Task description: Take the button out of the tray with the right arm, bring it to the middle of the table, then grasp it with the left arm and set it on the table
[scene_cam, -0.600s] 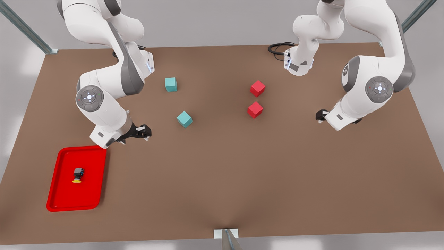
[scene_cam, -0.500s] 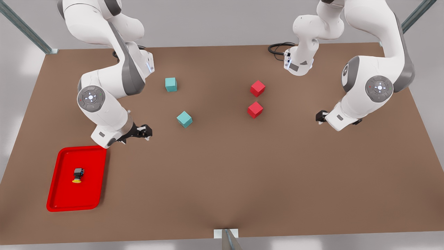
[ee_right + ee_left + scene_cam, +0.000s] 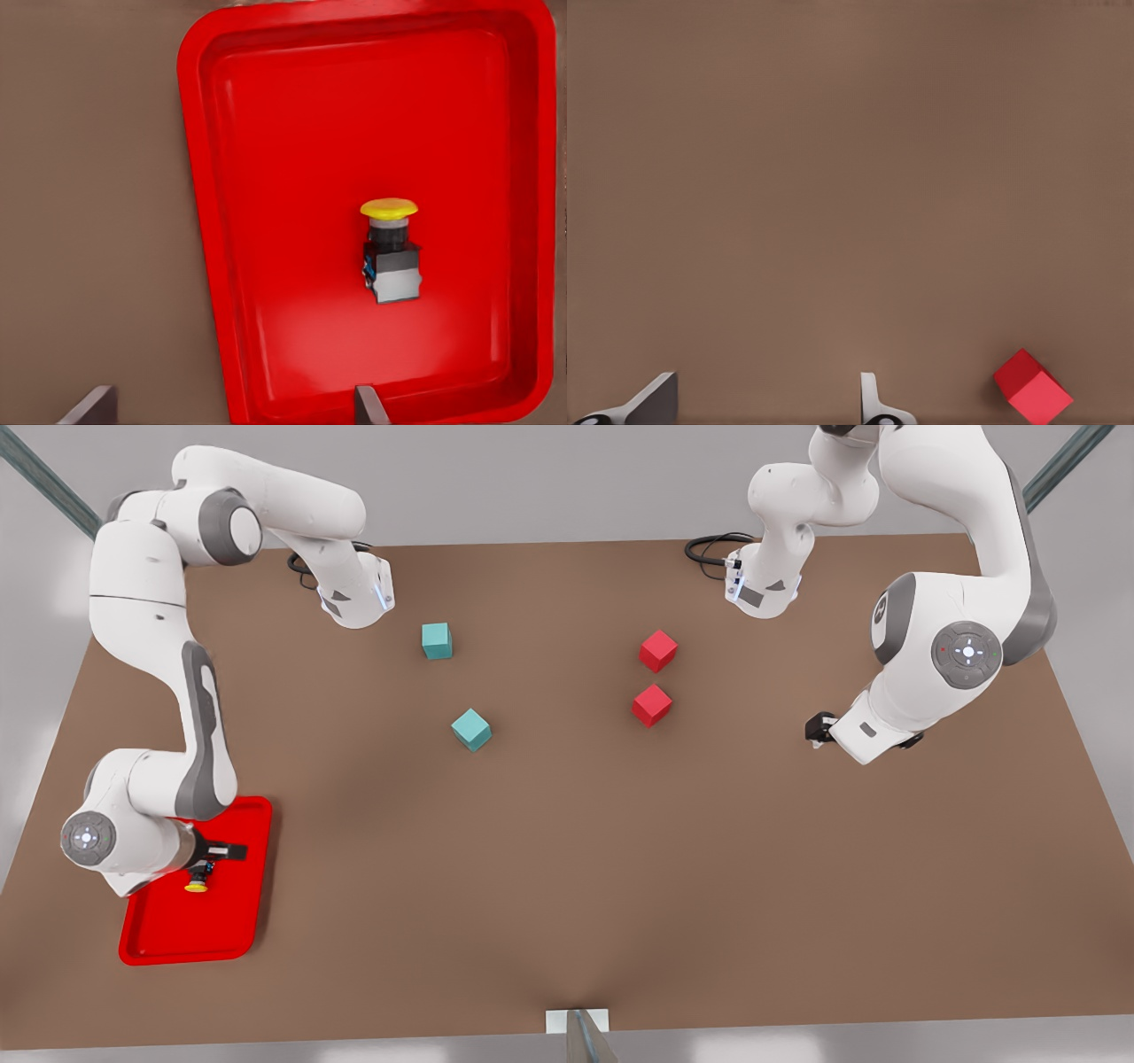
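The button [image 3: 390, 250] lies in the tray [image 3: 266, 266], on the table [image 3: 567, 850].

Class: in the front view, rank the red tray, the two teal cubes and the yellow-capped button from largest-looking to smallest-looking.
1. The shallow red rectangular tray.
2. The two teal cubes: they look alike, so no ranking.
3. The tiny yellow-capped button, under the right gripper.

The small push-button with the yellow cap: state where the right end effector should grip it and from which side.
Grip the small push-button with the yellow cap across the flat sides of its black boxy body, coming from above. It lies on its side in the shallow red tray, away from the rim, so its round cap gives poorer purchase. The open right end effector hangs over it.
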`<state>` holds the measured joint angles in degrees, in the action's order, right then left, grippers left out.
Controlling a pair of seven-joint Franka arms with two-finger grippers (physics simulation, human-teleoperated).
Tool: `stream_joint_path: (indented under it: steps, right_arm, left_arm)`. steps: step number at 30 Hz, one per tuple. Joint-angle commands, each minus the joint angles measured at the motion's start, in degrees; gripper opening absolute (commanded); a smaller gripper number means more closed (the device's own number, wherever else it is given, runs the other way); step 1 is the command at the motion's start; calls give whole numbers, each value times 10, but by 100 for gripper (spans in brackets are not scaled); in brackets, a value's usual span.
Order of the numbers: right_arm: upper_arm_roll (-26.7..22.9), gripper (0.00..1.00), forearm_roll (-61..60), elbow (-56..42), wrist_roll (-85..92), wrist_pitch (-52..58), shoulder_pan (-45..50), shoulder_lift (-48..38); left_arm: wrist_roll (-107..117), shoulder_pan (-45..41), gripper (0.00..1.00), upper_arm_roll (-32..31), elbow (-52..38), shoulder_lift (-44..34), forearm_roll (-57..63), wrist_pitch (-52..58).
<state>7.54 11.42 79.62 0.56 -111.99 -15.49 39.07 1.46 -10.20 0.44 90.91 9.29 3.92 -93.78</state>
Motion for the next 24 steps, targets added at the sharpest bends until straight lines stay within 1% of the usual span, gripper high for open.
stream_joint_path:
  steps: [1,2,3,8,12,15,20,24]
  right_arm:
    - [0,100,4,-46,280,-106,-6,38]
    - [1,100,-5,-88,308,-106,-11,67]
    - [0,100,-33,-96,337,-106,-21,75]
    - [0,100,-55,-92,421,-105,-50,83]
    - [1,100,-60,-97,464,-174,-69,136]
    - [1,100,-59,-97,463,-195,-75,153]
    - [0,100,-59,-85,459,-186,-92,150]
    - [0,100,-59,-49,428,-152,-96,134]
  left_arm:
    - [6,0,100,0,0,-1,0,1]
    - [6,0,100,0,0,0,0,1]
    - [6,0,100,0,0,0,0,1]
    - [7,-1,100,0,0,1,0,1]
    - [7,0,100,0,0,6,-1,0]
    - [7,0,100,0,0,7,-1,-1]
    - [7,0,100,0,0,8,-1,-1]
    - [7,0,100,0,0,8,-1,0]
